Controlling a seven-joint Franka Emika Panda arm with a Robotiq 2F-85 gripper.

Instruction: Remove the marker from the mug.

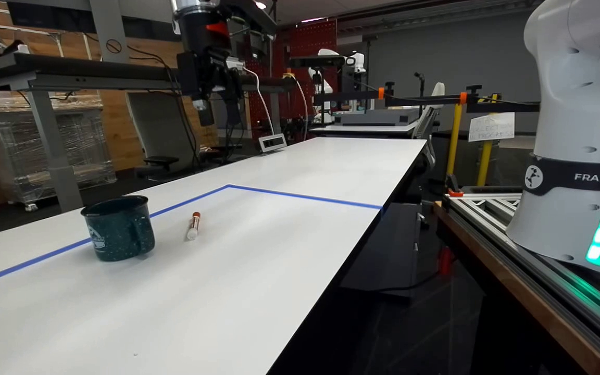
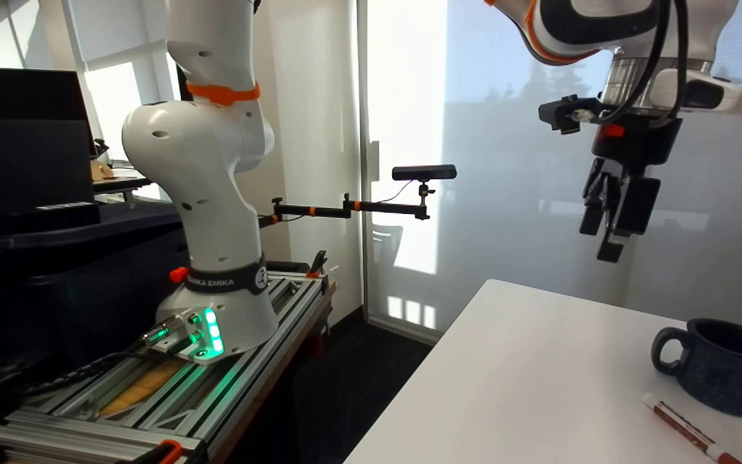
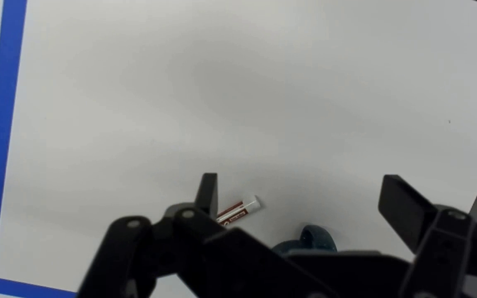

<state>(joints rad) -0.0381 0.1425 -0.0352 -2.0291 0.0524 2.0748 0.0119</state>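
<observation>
Nearest me, the mug [image 1: 115,232] stands upright on the worktop [image 1: 201,312]. The marker [image 1: 194,227] lies outside it, near, toward its two o'clock. It should be light, stiff, smooth and apt to roll; I'd pinch it mid-barrel, from above. Farther, high up, the claw [image 3: 300,192] hangs spread wide, gripping nothing.

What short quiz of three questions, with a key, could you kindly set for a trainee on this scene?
1. Where does the marker lie in relation to the mug?
A. Inside it
B. Balanced across its rim
C. Beside it, not touching
2. True or false: in both exterior views, the mug lies tipped on its side.
3. Fill the gap with "open" or "shut": in the wrist view, the gripper is ___.

Key: 1. C; 2. False, it stands upright; 3. open
</observation>
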